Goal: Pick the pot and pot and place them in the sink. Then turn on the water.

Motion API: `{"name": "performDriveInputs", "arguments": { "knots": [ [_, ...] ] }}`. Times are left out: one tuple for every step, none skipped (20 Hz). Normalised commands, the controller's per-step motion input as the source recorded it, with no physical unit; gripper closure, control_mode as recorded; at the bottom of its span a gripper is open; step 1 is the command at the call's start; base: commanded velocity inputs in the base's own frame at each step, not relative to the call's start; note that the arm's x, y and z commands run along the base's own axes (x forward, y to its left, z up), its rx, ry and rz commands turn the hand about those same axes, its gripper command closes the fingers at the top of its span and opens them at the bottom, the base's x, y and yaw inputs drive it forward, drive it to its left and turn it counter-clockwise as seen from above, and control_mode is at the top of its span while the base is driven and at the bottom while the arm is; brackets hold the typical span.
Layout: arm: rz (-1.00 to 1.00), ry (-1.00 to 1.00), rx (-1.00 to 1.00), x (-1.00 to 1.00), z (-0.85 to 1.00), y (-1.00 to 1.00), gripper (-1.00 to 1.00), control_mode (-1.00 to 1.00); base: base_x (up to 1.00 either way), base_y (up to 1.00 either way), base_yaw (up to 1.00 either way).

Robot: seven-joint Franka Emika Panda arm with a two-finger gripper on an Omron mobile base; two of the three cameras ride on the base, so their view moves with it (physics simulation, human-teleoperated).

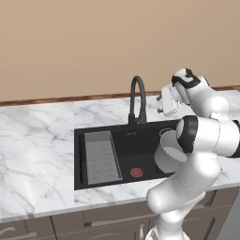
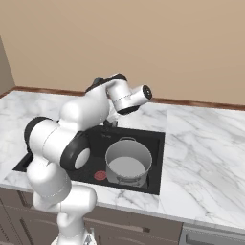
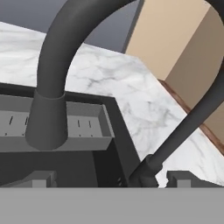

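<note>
Gripper [image 3: 109,177] of white arm hovers beside black gooseneck faucet [image 1: 137,100] at back rim of black rectangular sink [image 1: 93,136], fingers spread wide, holding nothing. Wide grey metal stockpot [image 2: 128,163] sits upright in sink's right half, near red drain [image 1: 136,172]. Grey ribbed tray [image 1: 101,155] lies along sink's left side.

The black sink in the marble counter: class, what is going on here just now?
A white robot arm has its open gripper up beside the black gooseneck faucet, holding nothing. The wide grey metal stockpot already sits in the black rectangular sink, right of the grey ribbed tray. No water is running from the faucet yet.
</note>
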Motion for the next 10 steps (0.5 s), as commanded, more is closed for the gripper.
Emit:
{"name": "performDriveInputs", "arguments": {
  "knots": [
    [0.0,0.0,0.0,0.0,-0.27,0.0,-1.0,-1.0,0.0,0.0,0.0],
    [0.0,0.0,0.0,0.0,-0.28,0.0,-1.0,-1.0,0.0,0.0,0.0],
    [0.0,0.0,0.01,0.0,-0.29,0.0,-1.0,-1.0,0.0,0.0,0.0],
    [0.0,0.0,0.0,0.0,-0.29,0.0,-1.0,-1.0,0.0,0.0,0.0],
    [0.0,0.0,0.0,0.0,-0.29,0.0,-1.0,-1.0,0.0,0.0,0.0],
    [0.0,0.0,0.0,0.0,-0.27,0.0,-1.0,-1.0,0.0,0.0,0.0],
    [0.0,0.0,0.0,0.0,-0.24,0.0,-1.0,-1.0,0.0,0.0,0.0],
    [0.0,0.0,0.0,0.0,-0.21,0.0,-1.0,-1.0,0.0,0.0,0.0],
    [0.0,0.0,0.0,0.0,-0.19,0.0,-1.0,-1.0,0.0,0.0,0.0],
    [0.0,0.0,0.0,0.01,-0.18,0.0,-1.0,-1.0,0.0,0.0,0.0]
  ]
}}
